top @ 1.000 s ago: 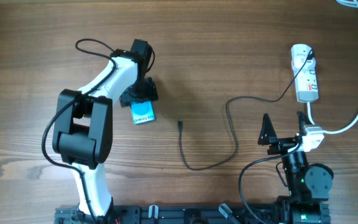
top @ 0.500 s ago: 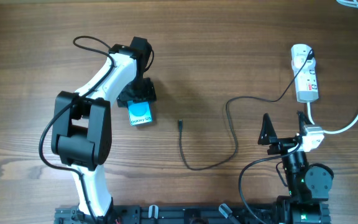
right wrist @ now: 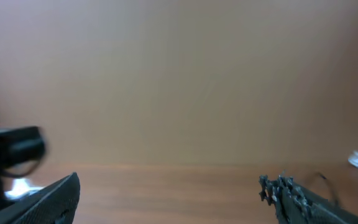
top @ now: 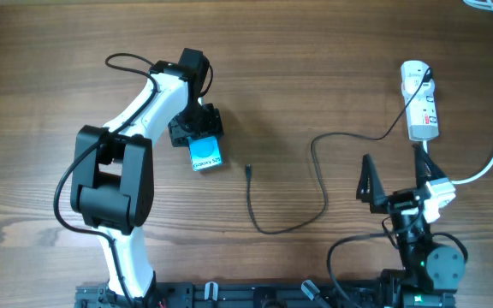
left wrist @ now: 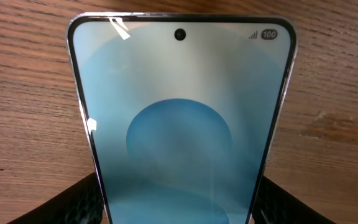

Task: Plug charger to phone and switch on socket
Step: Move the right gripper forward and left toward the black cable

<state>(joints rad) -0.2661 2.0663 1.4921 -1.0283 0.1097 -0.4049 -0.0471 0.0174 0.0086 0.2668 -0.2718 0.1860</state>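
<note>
The phone [top: 205, 154], with its turquoise screen facing up, lies left of centre in the overhead view. It fills the left wrist view as phone [left wrist: 179, 112]. My left gripper [top: 197, 133] is shut on the phone's long edges, and a black finger [left wrist: 67, 202] presses each side. The charger [top: 319, 184] is a thin black cable looping across the table, its plug tip [top: 248, 169] lying just right of the phone. The white socket [top: 420, 103] lies at the far right. My right gripper [top: 392, 175] hangs open and empty below the socket, and in its wrist view the right gripper [right wrist: 169, 186] points level over the table at a plain beige wall.
A thick white lead [top: 486, 158] runs from the socket past my right arm and off the right edge. The wooden table [top: 315, 68] stretches between the two arms. My left arm's own black cable [top: 122, 62] arcs above its forearm.
My left gripper has carried the phone a little to the right, toward the plug tip, and turned it slightly. The right arm has shifted slightly and stays open.
</note>
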